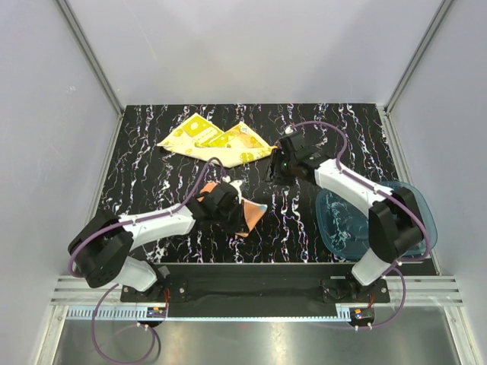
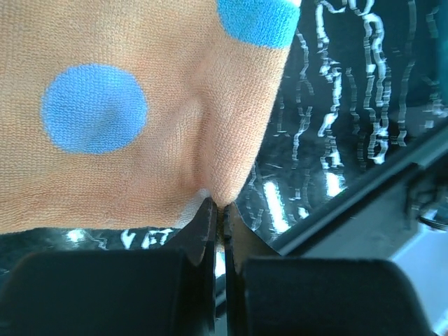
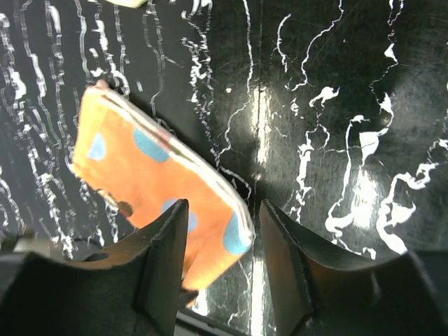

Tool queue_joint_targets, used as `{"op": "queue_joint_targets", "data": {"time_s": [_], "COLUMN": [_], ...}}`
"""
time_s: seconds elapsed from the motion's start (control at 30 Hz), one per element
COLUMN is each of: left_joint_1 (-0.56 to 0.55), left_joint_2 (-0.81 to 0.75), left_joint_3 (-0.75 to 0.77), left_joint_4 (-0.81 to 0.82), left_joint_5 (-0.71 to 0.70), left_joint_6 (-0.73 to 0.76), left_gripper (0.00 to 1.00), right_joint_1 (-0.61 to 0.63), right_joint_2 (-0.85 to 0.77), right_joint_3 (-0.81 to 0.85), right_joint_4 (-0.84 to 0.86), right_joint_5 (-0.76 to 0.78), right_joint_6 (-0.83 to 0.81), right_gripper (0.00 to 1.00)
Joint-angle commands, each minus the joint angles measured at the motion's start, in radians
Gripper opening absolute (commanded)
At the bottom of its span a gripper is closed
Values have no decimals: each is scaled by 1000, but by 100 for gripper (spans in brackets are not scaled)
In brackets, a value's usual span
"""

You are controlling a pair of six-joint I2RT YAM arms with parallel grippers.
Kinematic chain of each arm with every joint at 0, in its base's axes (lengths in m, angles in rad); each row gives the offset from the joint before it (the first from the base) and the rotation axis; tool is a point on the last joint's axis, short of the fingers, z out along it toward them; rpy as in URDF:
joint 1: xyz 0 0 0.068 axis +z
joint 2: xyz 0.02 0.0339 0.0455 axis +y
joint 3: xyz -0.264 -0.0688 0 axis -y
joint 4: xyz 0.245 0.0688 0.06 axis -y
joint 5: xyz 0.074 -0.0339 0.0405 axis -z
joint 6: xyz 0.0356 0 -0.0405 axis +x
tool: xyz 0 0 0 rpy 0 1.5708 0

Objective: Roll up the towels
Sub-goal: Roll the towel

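The orange towel (image 1: 252, 216) with light-blue dots lies near the middle of the table, partly under my left gripper (image 1: 237, 211). In the left wrist view my left gripper (image 2: 222, 204) is shut on a pinched corner of the orange towel (image 2: 140, 140). The yellow patterned towel (image 1: 217, 140) lies spread and crumpled at the back of the table. My right gripper (image 1: 279, 170) hovers right of the yellow towel, apart from both towels. In its wrist view the right gripper (image 3: 222, 218) is open and empty, with the orange towel (image 3: 150, 178) showing beyond its left finger.
A translucent blue plastic tray (image 1: 411, 205) sits at the right, under the right arm. The table (image 1: 152, 152) is black with white marbling. Grey walls with metal posts close in the back and both sides. A black rail runs along the near edge.
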Motion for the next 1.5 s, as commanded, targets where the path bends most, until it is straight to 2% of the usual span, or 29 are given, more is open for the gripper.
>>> {"op": "queue_joint_targets", "data": {"time_s": [0.0,0.17,0.47,0.7,1.03,1.33,1.43,1.47], "left_joint_1": [59,186,340,385,432,451,454,454], "left_joint_2": [-36,-52,-15,19,72,92,73,63], "left_joint_3": [5,-74,-118,-82,-63,-48,-49,-49], "left_joint_4": [79,188,174,89,47,6,-26,-36], "left_joint_5": [142,277,335,314,306,285,259,238], "left_joint_6": [-62,-136,-156,-119,-99,-92,-86,-84], "left_gripper": [0,0,0,0,2,4,8,13], "right_joint_1": [-5,-4,13,67,81,82,82,82], "right_joint_2": [-62,-79,-81,-23,164,307,353,362], "right_joint_3": [48,20,-69,-60,-9,54,71,75], "right_joint_4": [-88,-58,108,206,312,338,349,349], "right_joint_5": [38,-65,-306,-409,-536,-556,-559,-560], "right_joint_6": [-42,-50,-62,-45,-26,-39,-44,-47], "right_gripper": [52,44,34,28,22,19,18,18]}}
